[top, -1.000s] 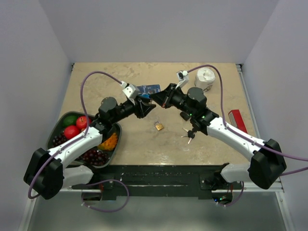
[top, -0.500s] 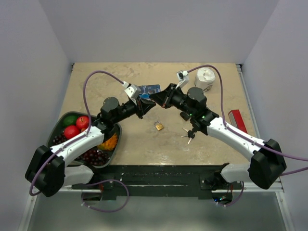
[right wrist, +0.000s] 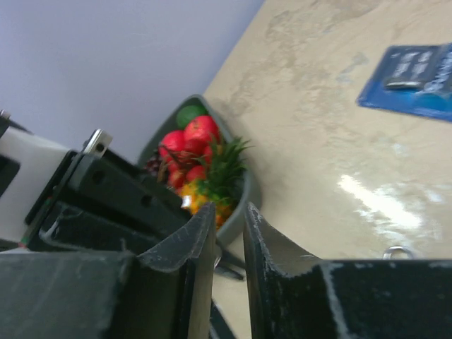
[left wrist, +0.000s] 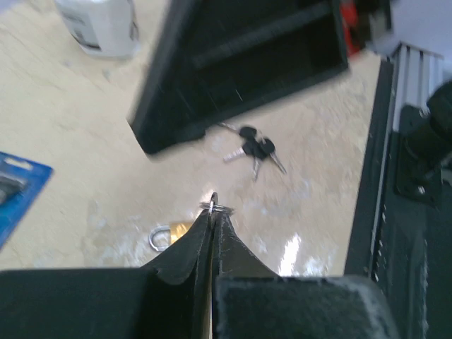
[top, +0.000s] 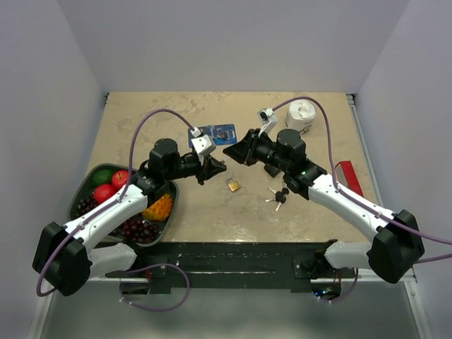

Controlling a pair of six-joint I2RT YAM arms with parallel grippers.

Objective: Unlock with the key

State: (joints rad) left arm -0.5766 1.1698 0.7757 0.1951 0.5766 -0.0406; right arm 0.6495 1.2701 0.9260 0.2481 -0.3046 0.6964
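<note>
Beige marble-look tabletop [top: 155, 116], white walls on three sides, both arms angled in toward the middle.

Left jaws: fully closed, pads pressed flat together. Left wrist view shows a small silver ring [left wrist: 214, 205] poking out right at their tips, pinched there. Anything attached to it is hidden between the pads. Top view is too coarse to show the ring.

Right jaws: cracked open a little, narrow gap, nothing in it, touching nothing. That's clear in the right wrist view. Top view only shows them pointing at the left jaws, tips near but apart.

Task item: the small bunch of short silver keys with black plastic heads [top: 277, 197] lies flat on the tabletop just beside the right arm [top: 339, 201], with neither set of jaws on it. Left wrist view picks it up too [left wrist: 254, 147], beyond the ring, near the blurred black body of the right jaws. Right wrist view doesn't cover it.

Small brass padlock [top: 232, 185] lies on the tabletop between the left jaws and the keys, just past the ring in the left wrist view [left wrist: 169, 233].

Right wrist view looks the other way: dark grey tray of plastic fruit [right wrist: 248, 194] and flat blue packaging card [right wrist: 413, 74].

Top view shows the red box [top: 347, 175] at the right edge.
</note>
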